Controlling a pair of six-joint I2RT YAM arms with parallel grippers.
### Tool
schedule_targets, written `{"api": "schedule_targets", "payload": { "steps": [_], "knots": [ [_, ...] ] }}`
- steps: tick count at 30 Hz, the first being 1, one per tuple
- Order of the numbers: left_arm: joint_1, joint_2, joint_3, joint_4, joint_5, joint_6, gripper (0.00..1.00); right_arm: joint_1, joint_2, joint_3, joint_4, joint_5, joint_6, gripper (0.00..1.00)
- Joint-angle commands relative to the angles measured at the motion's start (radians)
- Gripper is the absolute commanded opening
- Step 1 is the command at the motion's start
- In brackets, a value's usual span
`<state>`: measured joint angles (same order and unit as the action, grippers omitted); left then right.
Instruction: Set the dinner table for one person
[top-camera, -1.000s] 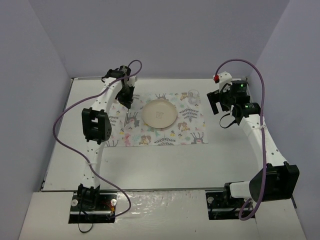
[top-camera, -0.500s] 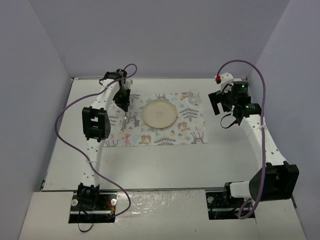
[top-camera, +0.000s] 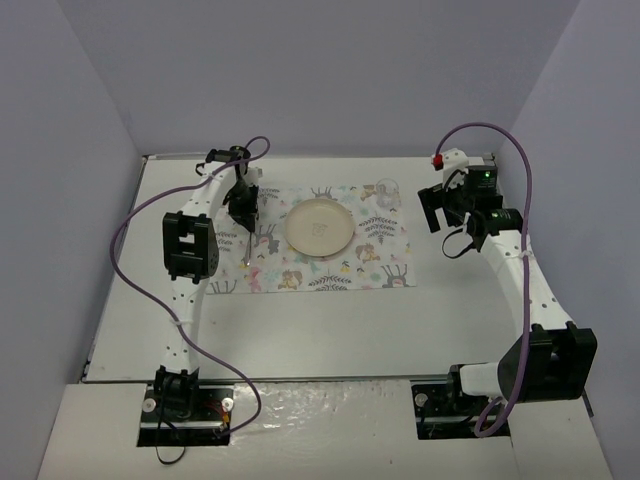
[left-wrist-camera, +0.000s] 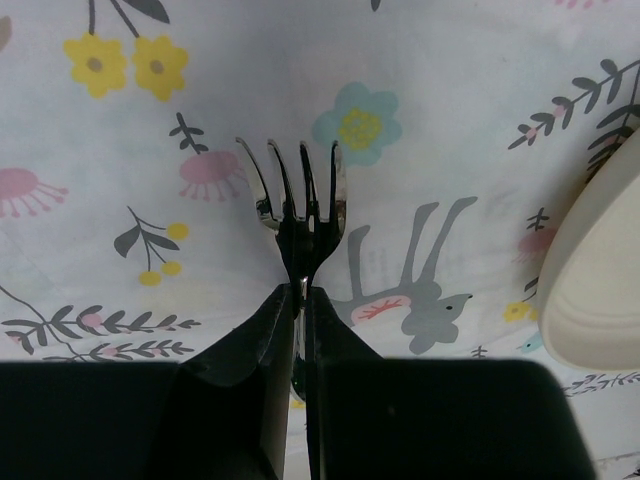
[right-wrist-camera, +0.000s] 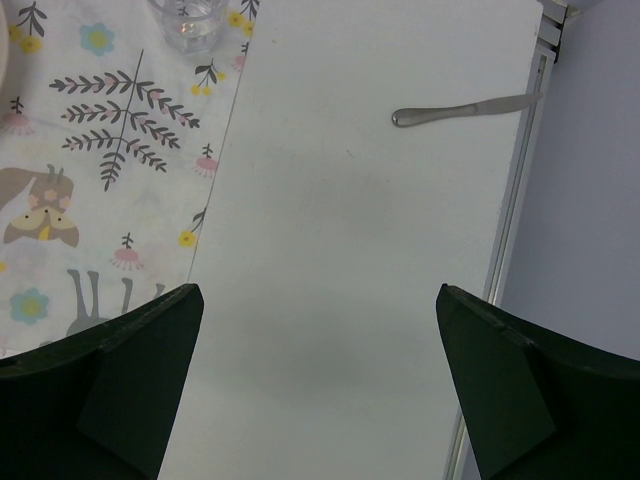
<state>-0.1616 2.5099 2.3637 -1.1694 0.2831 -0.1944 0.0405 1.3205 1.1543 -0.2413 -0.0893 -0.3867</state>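
The dinner table (top-camera: 330, 330) is a large off-white top with metal edge rails. On it lies a printed cloth (top-camera: 375, 262) with a cream plate (top-camera: 319, 226) at its middle and a clear glass (top-camera: 385, 190) at its far right corner. My left gripper (left-wrist-camera: 298, 295) is shut on the handle of a metal fork (left-wrist-camera: 295, 200), tines pointing away, just above the cloth's left part (top-camera: 247, 240), left of the plate's rim (left-wrist-camera: 595, 270). My right gripper (right-wrist-camera: 315, 300) is open and empty above bare table right of the cloth, in the top view (top-camera: 434, 207).
A metal utensil (right-wrist-camera: 465, 108) lies on the table by the right edge rail (right-wrist-camera: 520, 190), beyond my right gripper. The glass shows at the top of the right wrist view (right-wrist-camera: 188, 20). Walls close in the table on three sides.
My left gripper has moved down with the fork over the cloth's left part. The right arm has hardly moved.
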Motion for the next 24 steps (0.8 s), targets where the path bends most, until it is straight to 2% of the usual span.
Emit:
{"api": "schedule_targets", "payload": {
  "steps": [1,4,8,13,15,17,19,21,24],
  "knots": [
    [0.002,-0.051,0.027,-0.003,0.019,-0.015,0.04,-0.006,-0.015,0.005,0.061,-0.017,0.012,1.00],
    [0.003,-0.044,0.030,-0.005,0.015,-0.011,0.15,-0.008,-0.012,0.006,0.062,-0.018,0.012,1.00],
    [0.003,-0.041,0.028,-0.004,0.017,-0.007,0.21,-0.007,-0.015,0.003,0.063,-0.022,0.012,1.00],
    [0.005,-0.040,0.041,-0.006,0.006,0.005,0.22,-0.010,-0.023,0.003,0.070,-0.012,0.018,1.00],
    [0.006,-0.054,0.049,-0.008,0.024,0.021,0.23,-0.015,-0.024,0.015,0.106,0.049,0.050,1.00],
    [0.011,-0.084,0.048,-0.004,0.080,0.041,0.28,-0.027,0.000,0.043,0.158,0.199,0.119,1.00],
    [0.013,-0.115,0.042,-0.004,0.086,0.056,0.36,-0.036,0.061,0.099,0.163,0.286,0.190,1.00],
    [0.011,-0.178,0.002,0.007,0.073,0.079,0.38,-0.089,0.201,0.233,0.113,0.342,0.334,1.00],
    [0.021,-0.319,-0.192,0.096,-0.002,0.110,0.39,-0.106,0.398,0.428,0.014,0.345,0.522,0.96]
  ]
}}
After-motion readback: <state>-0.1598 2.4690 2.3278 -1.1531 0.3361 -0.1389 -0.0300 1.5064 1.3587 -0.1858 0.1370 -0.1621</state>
